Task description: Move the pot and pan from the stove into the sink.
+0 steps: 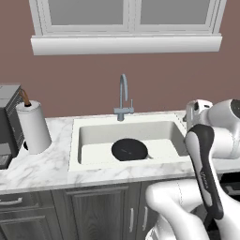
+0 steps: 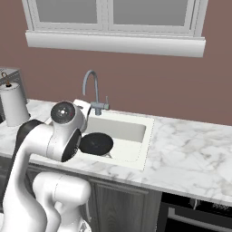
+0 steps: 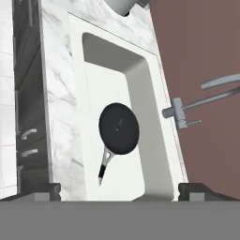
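pan (image 3: 119,128): flat on the floor of the sink (image 3: 78,65), below the faucet (image 3: 187,108) | gripper (image 3: 120,191): above the sink, jaws wide, holding nothing

The sink (image 1: 126,140) is set into the counter (image 1: 42,166), below the window (image 1: 126,18). The pan (image 1: 129,149) lies flat on the basin floor, near the middle, with its handle (image 1: 149,156) pointed toward 4 o'clock in the left base view. The faucet (image 1: 123,101) is mounted at 12 o'clock behind the basin. A paper towel roll (image 1: 33,126) is stood on the counter at 9 o'clock from the sink, with an appliance (image 1: 8,124) just beyond it. Cabinets (image 1: 93,211) are placed beneath the counter.
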Motion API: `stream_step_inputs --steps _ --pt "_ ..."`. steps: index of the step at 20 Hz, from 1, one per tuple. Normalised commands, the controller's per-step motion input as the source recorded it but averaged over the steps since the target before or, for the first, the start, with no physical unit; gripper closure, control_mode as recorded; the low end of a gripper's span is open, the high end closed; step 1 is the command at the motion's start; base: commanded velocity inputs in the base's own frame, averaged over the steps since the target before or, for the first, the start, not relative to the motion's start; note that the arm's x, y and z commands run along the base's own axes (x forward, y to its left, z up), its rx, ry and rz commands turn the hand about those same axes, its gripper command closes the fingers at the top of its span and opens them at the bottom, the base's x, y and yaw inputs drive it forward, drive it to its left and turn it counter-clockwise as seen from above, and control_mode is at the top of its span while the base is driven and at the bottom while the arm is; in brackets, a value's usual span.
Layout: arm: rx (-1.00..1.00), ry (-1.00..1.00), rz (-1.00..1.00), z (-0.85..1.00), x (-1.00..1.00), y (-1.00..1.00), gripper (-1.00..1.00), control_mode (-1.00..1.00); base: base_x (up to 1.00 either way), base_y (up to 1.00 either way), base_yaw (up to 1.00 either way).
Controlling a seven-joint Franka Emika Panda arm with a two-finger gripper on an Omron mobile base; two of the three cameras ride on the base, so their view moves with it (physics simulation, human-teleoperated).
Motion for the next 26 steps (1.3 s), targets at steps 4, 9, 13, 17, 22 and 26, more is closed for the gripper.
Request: stream_step_inputs --steps 4,9,13,17,22,26 --pt "0.00 0.00 0.00 0.00 0.00 0.00 -1.00 1.00 -0.82 0.00 0.00" --pt "0.00 0.00 0.00 0.00 0.00 0.00 -1.00 1.00 -0.88 0.00 0.00" --pt "0.00 0.00 0.00 0.00 0.00 0.00 -1.00 1.00 -0.07 0.00 0.00" --pt "0.00 0.00 0.00 0.00 0.00 0.00 -1.00 1.00 -0.09 -0.32 -0.27" --pt "0.00 0.00 0.00 0.00 0.00 0.00 -1.00 1.00 0.00 -0.19 -0.43" --pt "0.00 0.00 0.00 0.00 0.00 0.00 -1.00 1.00 0.00 -0.07 -0.48"
